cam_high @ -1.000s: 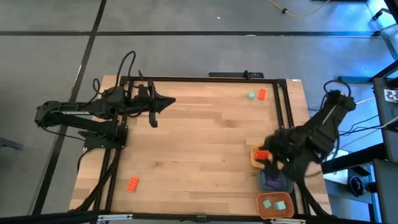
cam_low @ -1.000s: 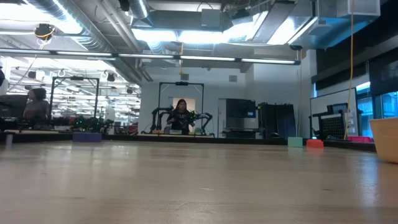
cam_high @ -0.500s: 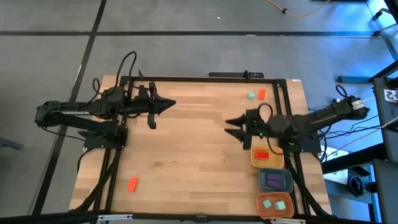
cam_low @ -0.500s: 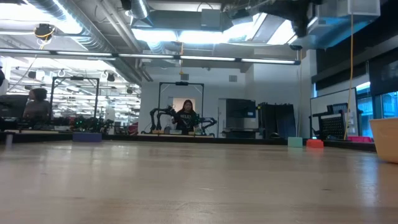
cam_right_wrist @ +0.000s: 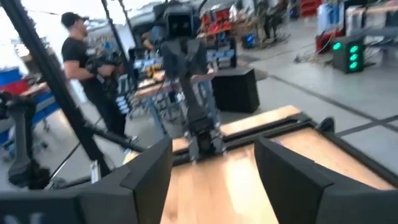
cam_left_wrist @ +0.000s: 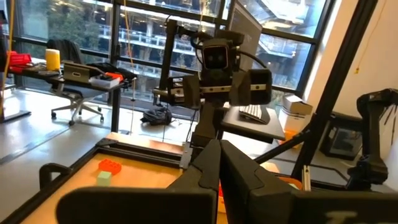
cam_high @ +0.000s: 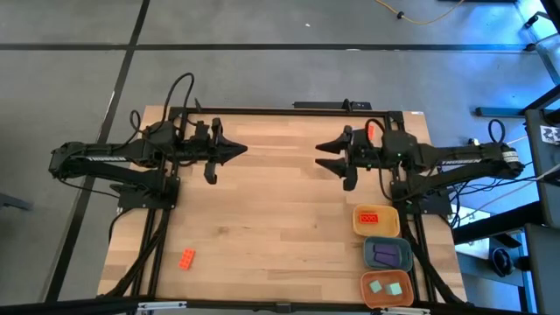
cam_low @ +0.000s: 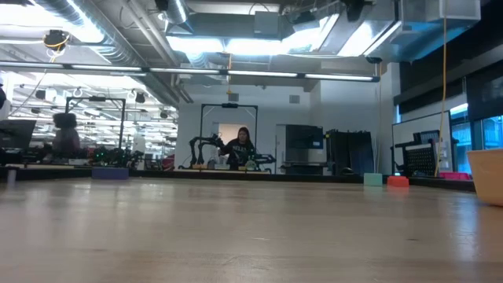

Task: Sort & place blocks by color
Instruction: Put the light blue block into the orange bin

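overhead downward; table-level sideways; wrists facing inward

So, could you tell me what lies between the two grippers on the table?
Nothing: in the high view only bare wood separates the left gripper from the right gripper.

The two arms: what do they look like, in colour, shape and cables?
Both arms are black, slim and jointed. Each ends in a gripper, left and right, with two flat, pointed dark fingers. Black cables loop over each arm's wrist.
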### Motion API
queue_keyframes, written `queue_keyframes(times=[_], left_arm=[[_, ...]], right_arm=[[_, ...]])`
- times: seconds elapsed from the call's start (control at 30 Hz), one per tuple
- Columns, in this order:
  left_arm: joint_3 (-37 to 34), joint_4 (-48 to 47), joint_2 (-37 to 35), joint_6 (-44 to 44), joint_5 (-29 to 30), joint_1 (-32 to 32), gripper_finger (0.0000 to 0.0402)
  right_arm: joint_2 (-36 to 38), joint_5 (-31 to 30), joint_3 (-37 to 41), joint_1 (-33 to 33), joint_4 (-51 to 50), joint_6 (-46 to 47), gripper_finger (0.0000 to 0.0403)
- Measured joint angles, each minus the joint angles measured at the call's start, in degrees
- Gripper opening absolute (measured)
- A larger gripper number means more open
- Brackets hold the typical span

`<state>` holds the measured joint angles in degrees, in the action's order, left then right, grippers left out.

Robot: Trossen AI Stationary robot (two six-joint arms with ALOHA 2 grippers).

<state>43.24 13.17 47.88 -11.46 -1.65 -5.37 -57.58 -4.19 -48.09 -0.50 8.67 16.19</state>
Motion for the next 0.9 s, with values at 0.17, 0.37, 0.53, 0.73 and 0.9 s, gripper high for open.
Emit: queue_keyframes(times=[0.17, 0.37, 0.53, 0.73, 0.9], left_arm=[[0.0, 0.0, 0.0, 0.0, 0.0, 0.0, 0.0], [0.0, 0.0, 0.0, 0.0, 0.0, 0.0, 0.0], [0.0, 0.0, 0.0, 0.0, 0.0, 0.0, 0.0], [0.0, -0.1, 0.0, 0.0, 0.0, 0.0, 0.0], [0.0, -0.2, 0.0, 0.0, 0.0, 0.0, 0.0]], right_arm=[[0.0, 0.8, -0.1, 0.1, -0.4, 0.0, 0.0196], [0.0, 2.4, -0.1, 0.1, -0.4, -1.9, 0.0144], [0.0, 2.4, -0.1, 0.2, -0.4, -3.3, 0.003], [0.0, 3.8, -0.1, 1.5, -0.6, -3.6, 0.0005], [0.0, 5.7, -0.1, 2.0, -0.6, -3.2, 0.0002]])
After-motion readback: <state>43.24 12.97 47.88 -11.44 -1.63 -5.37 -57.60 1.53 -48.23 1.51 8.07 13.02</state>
